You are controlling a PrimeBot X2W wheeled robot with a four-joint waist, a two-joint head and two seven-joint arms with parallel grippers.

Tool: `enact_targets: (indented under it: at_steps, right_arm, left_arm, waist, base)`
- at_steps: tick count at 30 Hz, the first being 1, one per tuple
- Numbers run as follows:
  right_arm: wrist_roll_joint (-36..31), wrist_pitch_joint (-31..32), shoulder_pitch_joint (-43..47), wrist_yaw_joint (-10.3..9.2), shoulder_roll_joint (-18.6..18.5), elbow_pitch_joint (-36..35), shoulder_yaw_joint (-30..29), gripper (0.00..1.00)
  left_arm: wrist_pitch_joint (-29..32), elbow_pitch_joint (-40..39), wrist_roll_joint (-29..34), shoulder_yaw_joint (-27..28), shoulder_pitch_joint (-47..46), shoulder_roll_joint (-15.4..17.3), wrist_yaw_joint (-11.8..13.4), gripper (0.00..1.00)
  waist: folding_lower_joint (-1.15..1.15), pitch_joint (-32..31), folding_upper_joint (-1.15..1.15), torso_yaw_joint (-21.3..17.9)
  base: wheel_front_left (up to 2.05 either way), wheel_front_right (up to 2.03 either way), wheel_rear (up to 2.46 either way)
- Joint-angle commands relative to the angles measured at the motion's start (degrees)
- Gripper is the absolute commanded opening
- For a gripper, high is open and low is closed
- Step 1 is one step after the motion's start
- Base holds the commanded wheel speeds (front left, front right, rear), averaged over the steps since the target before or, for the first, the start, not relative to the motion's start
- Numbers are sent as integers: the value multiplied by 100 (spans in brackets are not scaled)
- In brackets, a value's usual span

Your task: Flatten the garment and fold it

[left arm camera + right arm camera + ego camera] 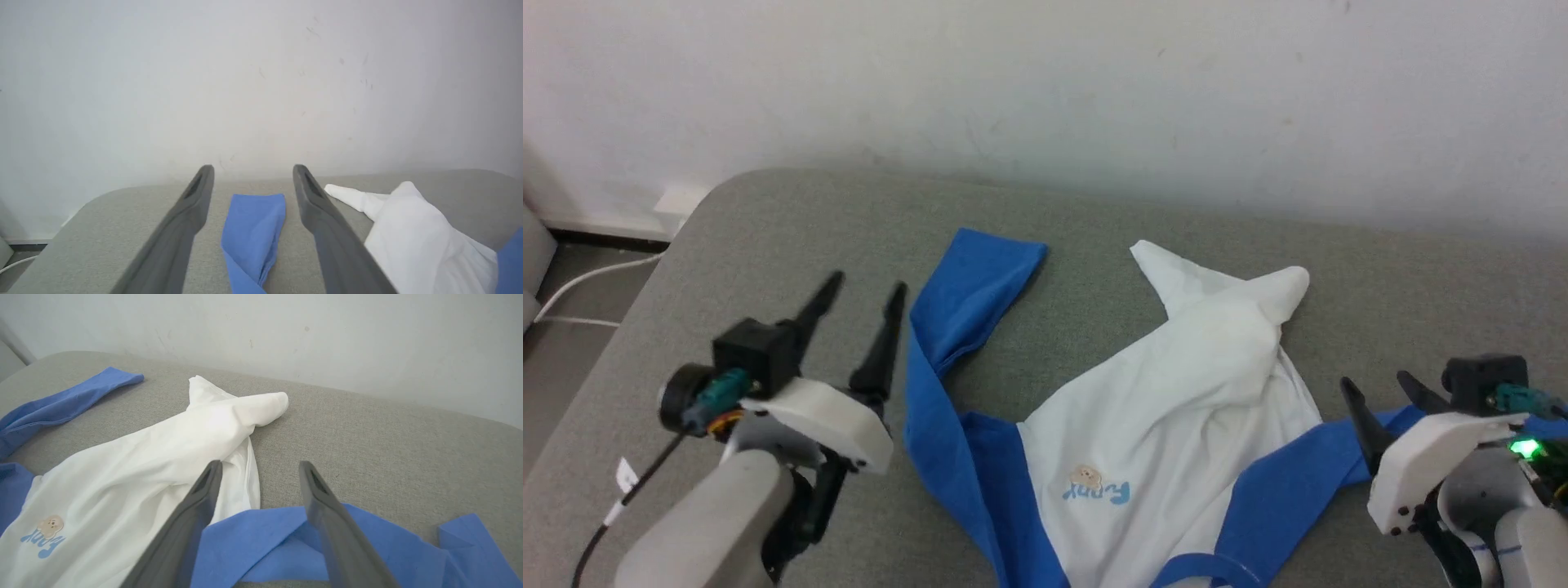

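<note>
The garment [1176,425], a white T-shirt with bright blue sleeves, lies crumpled on the grey padded table [768,237], chest print toward me. One blue sleeve [968,298] stretches to the far left; the white hem is bunched into a hump [1241,318]. My left gripper [864,294] hovers open just left of that sleeve, holding nothing; in the left wrist view the sleeve [253,232] lies between its fingers [184,220], below them. My right gripper [1376,390] is open above the other blue sleeve [265,543], its fingers [322,506] empty.
A white wall [1045,90] rises right behind the table's far edge. The table's rounded left corner [698,204] drops to a floor with a white cable [580,286]. Bare grey surface lies at the far right [1437,286] and left of the garment.
</note>
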Motion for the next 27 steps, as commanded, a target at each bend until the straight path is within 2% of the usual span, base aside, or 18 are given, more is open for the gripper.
enact_targets:
  at_steps: [1,3,5,8,15,22,23,24,27]
  right_arm:
    - [77,209,-179,-11,-131,45,121,100]
    - [208,623,-354,-11,-329,161,300,100]
    - [317,1000,-542,-11,-539,309,480,100]
    - [449,1405,-845,-11,-818,611,737,100]
    - [533,1654,-1533,-11,-1124,1649,1091,100]
    - [388,1673,-1897,-11,-1276,2708,1502,100]
    - [391,1661,-1923,-11,-1274,2837,1519,35]
    - [377,1624,-1949,-11,-1282,2937,1553,0]
    - [328,1320,-2063,-11,-1324,3169,1408,0]
  left_arm:
    - [-28,-141,237,414,180,-155,202,100]
    - [-31,-471,722,1085,539,-386,445,100]
    - [-32,-826,1166,1607,998,-681,574,100]
    - [-33,-1182,1688,2152,1607,-1125,494,100]
    - [-34,-1196,2452,2714,2265,-1995,-184,100]
    - [-34,-903,2861,3086,2186,-2547,-850,100]
    - [-34,-869,2908,3136,2170,-2602,-924,100]
    - [-34,-839,2950,3187,2159,-2651,-992,100]
    - [-34,-779,3069,3330,2157,-2763,-1164,100]
  waist:
    - [0,183,0,181]
    - [0,291,0,311]
    - [0,383,0,435]
    - [0,523,0,601]
    - [0,804,0,944]
    - [0,946,0,1105]
    - [0,947,0,1103]
    - [0,942,0,1092]
    - [0,893,0,997]
  base:
    - [0,0,0]
    - [0,0,0]
    - [0,0,0]
    - [0,0,0]
    - [0,0,0]
    - [0,0,0]
    - [0,0,0]
    - [0,0,0]
    - [0,0,0]
